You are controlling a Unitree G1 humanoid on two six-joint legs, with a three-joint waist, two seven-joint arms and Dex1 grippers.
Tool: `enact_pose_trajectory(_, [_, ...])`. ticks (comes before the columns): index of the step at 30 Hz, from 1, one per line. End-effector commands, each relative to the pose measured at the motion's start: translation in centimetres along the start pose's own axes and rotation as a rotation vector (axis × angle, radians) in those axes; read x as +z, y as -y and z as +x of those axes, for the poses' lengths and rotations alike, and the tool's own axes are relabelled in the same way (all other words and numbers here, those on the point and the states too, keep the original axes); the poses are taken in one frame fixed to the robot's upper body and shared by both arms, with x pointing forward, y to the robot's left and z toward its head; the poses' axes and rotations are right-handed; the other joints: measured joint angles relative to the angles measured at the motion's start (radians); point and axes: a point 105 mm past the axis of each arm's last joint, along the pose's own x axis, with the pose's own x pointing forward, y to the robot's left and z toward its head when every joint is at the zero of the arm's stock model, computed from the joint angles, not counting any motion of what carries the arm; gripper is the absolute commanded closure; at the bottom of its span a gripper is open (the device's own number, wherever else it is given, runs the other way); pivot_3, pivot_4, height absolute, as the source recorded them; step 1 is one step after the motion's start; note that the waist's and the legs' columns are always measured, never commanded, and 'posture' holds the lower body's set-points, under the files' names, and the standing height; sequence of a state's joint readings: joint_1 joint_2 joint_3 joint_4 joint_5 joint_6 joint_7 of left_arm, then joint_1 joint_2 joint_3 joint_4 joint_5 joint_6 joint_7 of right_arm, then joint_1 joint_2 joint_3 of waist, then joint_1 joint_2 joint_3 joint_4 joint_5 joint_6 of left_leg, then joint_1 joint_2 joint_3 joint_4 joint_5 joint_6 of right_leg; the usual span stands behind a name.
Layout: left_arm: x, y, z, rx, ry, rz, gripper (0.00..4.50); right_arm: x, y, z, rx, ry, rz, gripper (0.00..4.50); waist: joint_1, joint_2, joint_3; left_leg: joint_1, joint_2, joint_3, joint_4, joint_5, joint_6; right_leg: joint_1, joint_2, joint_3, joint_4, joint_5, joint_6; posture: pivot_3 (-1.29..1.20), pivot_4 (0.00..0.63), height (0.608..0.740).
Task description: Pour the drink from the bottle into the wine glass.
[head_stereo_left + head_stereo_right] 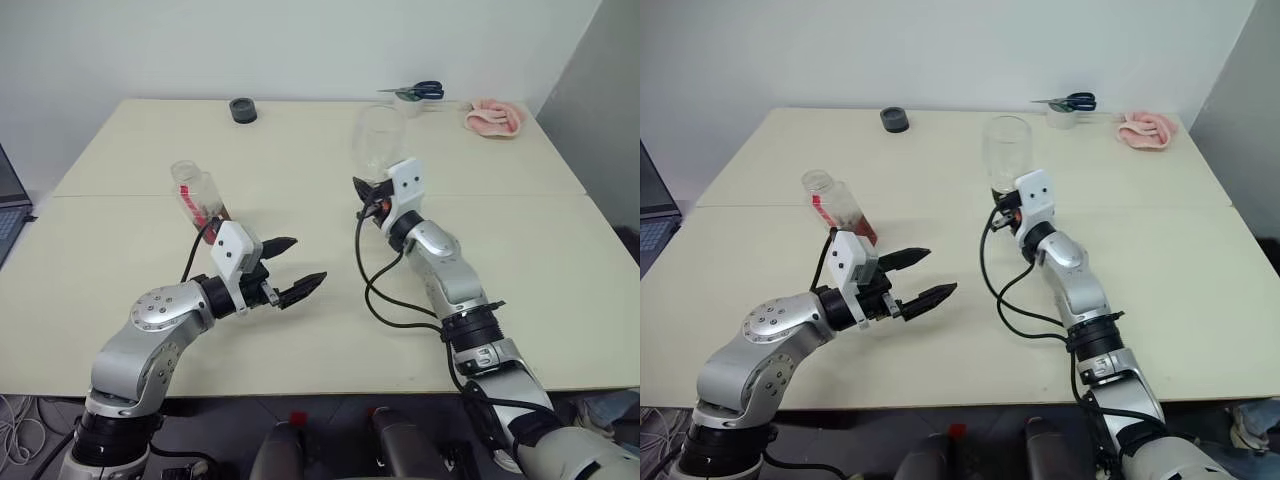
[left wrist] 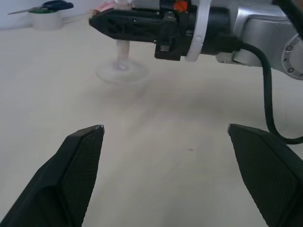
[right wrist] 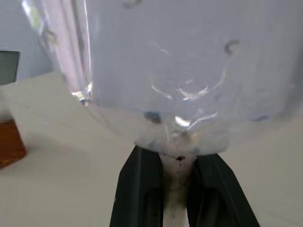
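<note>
**Right fingers pinch the wine glass stem; left fingers spread beside the bottle**

The right gripper (image 3: 179, 189) has its two black fingers pressed against the thin stem of the wine glass (image 1: 1005, 150), just under the round bowl, which rises clear and empty above the fingertips. In the left wrist view the flat round foot of the glass sits just below those fingers, close over the desk (image 1: 560, 260).

The left gripper (image 1: 290, 268) holds nothing; its fingers stand spread wide and point level across the desk towards the right arm. The bottle (image 1: 198, 195) stands on the desk just behind the left wrist, apart from the fingers, with reddish-brown drink (image 1: 862, 228) low in its body.

Well beyond both pairs of fingers lie scissors (image 1: 415, 92), a pink cloth (image 1: 495, 117) and a dark round object (image 1: 243, 110)
</note>
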State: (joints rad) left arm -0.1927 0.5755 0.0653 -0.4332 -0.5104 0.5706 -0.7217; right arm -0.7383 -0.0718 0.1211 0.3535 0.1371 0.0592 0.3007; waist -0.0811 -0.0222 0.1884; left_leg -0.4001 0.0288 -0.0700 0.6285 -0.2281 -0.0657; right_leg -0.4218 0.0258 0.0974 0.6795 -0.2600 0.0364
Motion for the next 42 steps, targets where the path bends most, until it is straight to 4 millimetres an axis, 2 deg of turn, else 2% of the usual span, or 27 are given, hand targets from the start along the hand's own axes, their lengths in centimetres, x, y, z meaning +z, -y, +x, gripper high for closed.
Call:
enact_pose_trajectory(1, [1.0, -0.1, -0.7, 0.019, 0.031, 0.040, 0.00, 1.9, -0.9, 0.2, -0.027, 0.123, -0.073, 4.26, 0.000, 0.000, 0.000, 0.000, 0.000, 0.000, 0.000, 0.000, 0.000, 0.000, 0.000, 0.000, 0.000, 0.000, 0.000, 0.00, 0.150, 0.740])
enact_pose_trajectory(10, [0.2, 0.3, -2.2, 0.049, -0.002, 0.013, 0.00, -0.3, -4.2, 0.9, 0.013, 0.148, -0.126, 4.26, -0.002, 0.000, 0.000, 0.000, 0.000, 0.000, 0.000, 0.000, 0.000, 0.000, 0.000, 0.000, 0.000, 0.000, 0.000, 0.00, 0.150, 0.740])
enact_pose_trajectory(15, [0.3, 0.2, -2.8, 0.067, -0.011, 0.012, 0.00, -1.5, -6.9, 1.1, 0.092, 0.128, -0.080, 4.26, -0.003, 0.000, 0.000, 0.001, 0.000, 0.000, 0.000, 0.000, 0.000, 0.000, 0.000, 0.000, 0.001, 0.000, 0.000, 0.00, 0.150, 0.740])
enact_pose_trajectory(20, [0.4, 0.4, -3.2, 0.080, -0.019, 0.008, 0.00, -2.7, -8.6, 1.4, 0.135, 0.088, -0.022, 4.26, -0.003, 0.000, 0.000, 0.001, 0.000, -0.001, 0.000, 0.000, 0.000, 0.000, 0.000, 0.000, 0.001, 0.000, 0.000, 0.00, 0.150, 0.740])
enact_pose_trajectory(27, [0.3, 0.3, -3.5, 0.098, -0.027, 0.006, 0.00, -4.9, -9.5, 1.6, 0.163, -0.006, -0.022, 4.26, -0.003, 0.000, 0.000, 0.001, 0.000, -0.001, 0.000, 0.000, 0.000, 0.001, -0.001, -0.001, 0.000, 0.000, 0.000, 0.00, 0.150, 0.740])
enact_pose_trajectory(32, [0.4, -0.2, -3.5, 0.129, -0.022, 0.020, 0.00, -6.2, -8.8, 1.6, 0.151, -0.068, -0.043, 4.26, -0.003, -0.001, 0.000, 0.002, 0.000, -0.001, 0.000, 0.000, 0.000, 0.001, 0.000, -0.001, 0.001, 0.000, 0.000, 0.00, 0.150, 0.740])
enact_pose_trajectory(42, [-0.1, -0.8, -4.0, 0.156, -0.032, 0.009, 0.00, -5.8, -8.6, 1.5, 0.155, -0.043, -0.029, 0.77, -0.003, -0.001, -0.001, 0.001, 0.000, -0.001, 0.000, 0.000, 0.000, 0.001, 0.000, -0.001, 0.001, 0.000, -0.001, 0.00, 0.150, 0.740])
